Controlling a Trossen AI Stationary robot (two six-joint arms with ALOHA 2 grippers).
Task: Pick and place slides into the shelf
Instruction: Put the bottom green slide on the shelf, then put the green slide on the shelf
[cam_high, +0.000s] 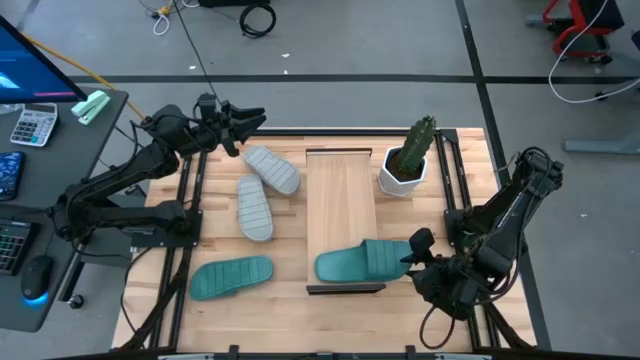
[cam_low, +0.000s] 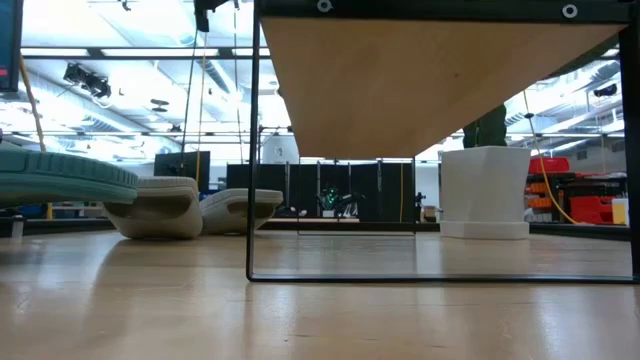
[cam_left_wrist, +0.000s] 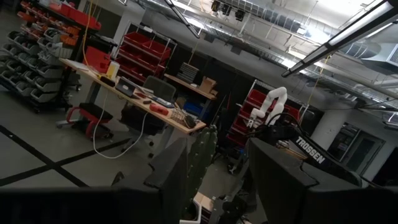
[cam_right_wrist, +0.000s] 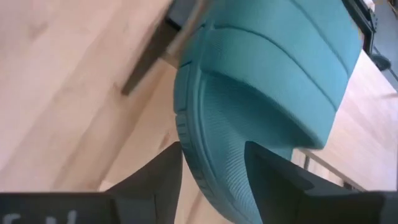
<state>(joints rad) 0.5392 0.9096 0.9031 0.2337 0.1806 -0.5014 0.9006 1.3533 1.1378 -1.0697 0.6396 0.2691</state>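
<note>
One teal slide (cam_high: 360, 263) lies across the near end of the shelf (cam_high: 340, 195), its strap end overhanging the shelf's right edge. My right gripper (cam_high: 413, 252) is at that end, fingers apart on either side of the sole's rim (cam_right_wrist: 211, 155). A second teal slide (cam_high: 232, 277) rests sole-up on the table at the near left. Two grey slides (cam_high: 272, 168) (cam_high: 255, 208) lie left of the shelf. My left gripper (cam_high: 250, 122) hangs open in the air above the table's far left, holding nothing. My right gripper has one finger (cam_right_wrist: 158, 177) on each side of the teal slide's rim at its strap end (cam_right_wrist: 199, 143), coming slanting down from the table's right. The slide lies on the shelf. I cannot tell whether the fingers touch it.
A white pot with a green plant (cam_high: 405, 165) stands right of the shelf's far end. The shelf is a raised board on a thin dark frame (cam_low: 250, 150), with free room under it. Bare tabletop (cam_high: 290, 300) lies between the near teal slide and the shelf.
</note>
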